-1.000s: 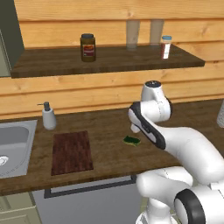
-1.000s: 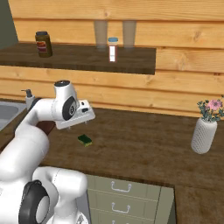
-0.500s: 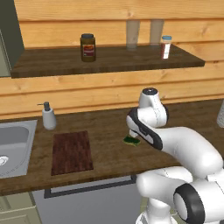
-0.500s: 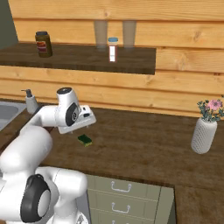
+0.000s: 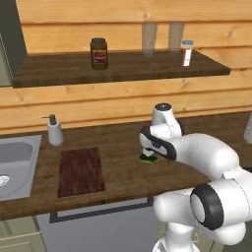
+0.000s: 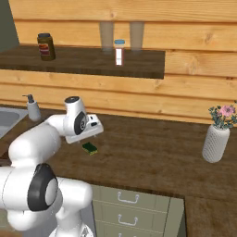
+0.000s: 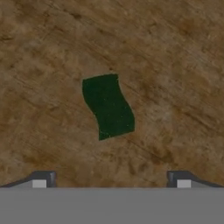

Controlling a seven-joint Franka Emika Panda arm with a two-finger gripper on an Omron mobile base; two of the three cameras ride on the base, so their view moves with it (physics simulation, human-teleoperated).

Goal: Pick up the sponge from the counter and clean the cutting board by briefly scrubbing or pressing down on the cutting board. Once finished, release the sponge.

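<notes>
now | fingers (image 7: 111,179) spread wide, bare | sponge (image 7: 108,106) flat on counter (image 7: 175,65), centred ahead between them

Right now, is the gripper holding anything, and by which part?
Nothing is held. The gripper is open above the sponge, which lies flat on the counter, clear of both fingertips.

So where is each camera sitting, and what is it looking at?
Left base view: behind the arm on its left, facing the counter, cutting board and sponge; the white arm rises at lower right.
Right base view: behind on the right, same counter and sponge; the arm rises at lower left.
Hand view: on the hand, looking straight down at the sponge; the gripper jaws are open at the bottom.
All three share the sponge.
</notes>
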